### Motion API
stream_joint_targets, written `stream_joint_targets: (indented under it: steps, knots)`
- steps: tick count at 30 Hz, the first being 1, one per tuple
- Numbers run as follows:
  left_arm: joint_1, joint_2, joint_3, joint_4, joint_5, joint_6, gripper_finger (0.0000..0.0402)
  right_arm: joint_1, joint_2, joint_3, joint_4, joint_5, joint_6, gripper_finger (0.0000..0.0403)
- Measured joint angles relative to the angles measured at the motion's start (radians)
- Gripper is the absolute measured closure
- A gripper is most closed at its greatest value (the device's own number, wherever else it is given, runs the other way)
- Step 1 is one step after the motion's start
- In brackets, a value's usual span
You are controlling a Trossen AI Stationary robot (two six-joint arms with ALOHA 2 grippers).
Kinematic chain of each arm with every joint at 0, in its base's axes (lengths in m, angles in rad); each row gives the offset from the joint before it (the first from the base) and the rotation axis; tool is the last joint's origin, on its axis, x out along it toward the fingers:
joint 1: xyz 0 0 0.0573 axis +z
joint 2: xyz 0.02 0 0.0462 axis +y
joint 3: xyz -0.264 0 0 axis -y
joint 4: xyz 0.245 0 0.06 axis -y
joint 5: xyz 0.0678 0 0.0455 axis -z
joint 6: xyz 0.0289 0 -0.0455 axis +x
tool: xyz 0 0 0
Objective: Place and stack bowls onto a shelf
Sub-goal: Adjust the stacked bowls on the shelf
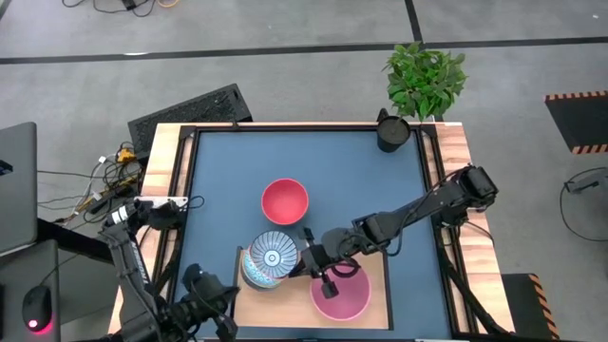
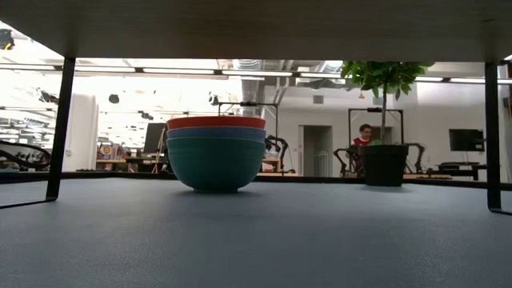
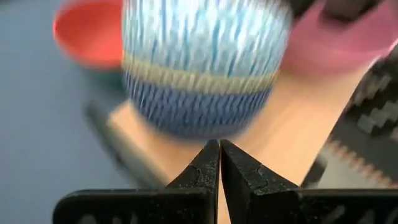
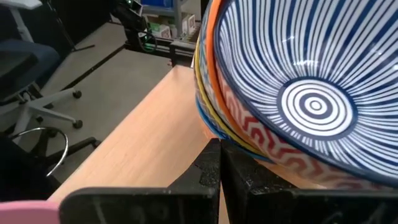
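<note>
I'm seeing the left gripper (image 3: 219,163) w/ jaws pressed together, pointing at the patterned bowl stack (image 3: 202,68), which is sitting on the pale wooden shelf (image 3: 292,134). A pink bowl (image 3: 339,37) is sitting beside the stack, also on the shelf; a red bowl (image 3: 87,34) is resting beyond on the blue worktop (image 3: 43,124).

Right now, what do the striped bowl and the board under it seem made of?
Striped bowl: likely glazed ceramic, since painted blue lines shine with bright reflections. Board: pale wood or wood veneer, matte, with faint lengthwise grain; solid or laminate cannot be told.
</note>
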Motion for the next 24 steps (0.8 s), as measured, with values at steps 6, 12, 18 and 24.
stream_joint_targets:
  steps: [6,12,18,24]
  knots:
    - [0.018,0.0,0.0,0.0,-0.294,0.003,0.0401,0.001,-0.015,0.0,-0.012,0.0,0.001,0.0375]
    - [0.065,0.0,-0.001,0.046,-0.308,0.117,0.0401,0.005,-0.03,0.001,-0.049,0.015,0.002,0.0375]
    - [0.077,-0.001,-0.001,0.065,-0.27,0.165,0.0401,0.009,-0.071,0.002,-0.119,0.071,-0.015,0.0375]
    - [0.062,-0.001,-0.002,0.069,-0.234,0.145,0.0401,0.011,-0.151,0.004,-0.251,0.231,-0.029,0.0375]
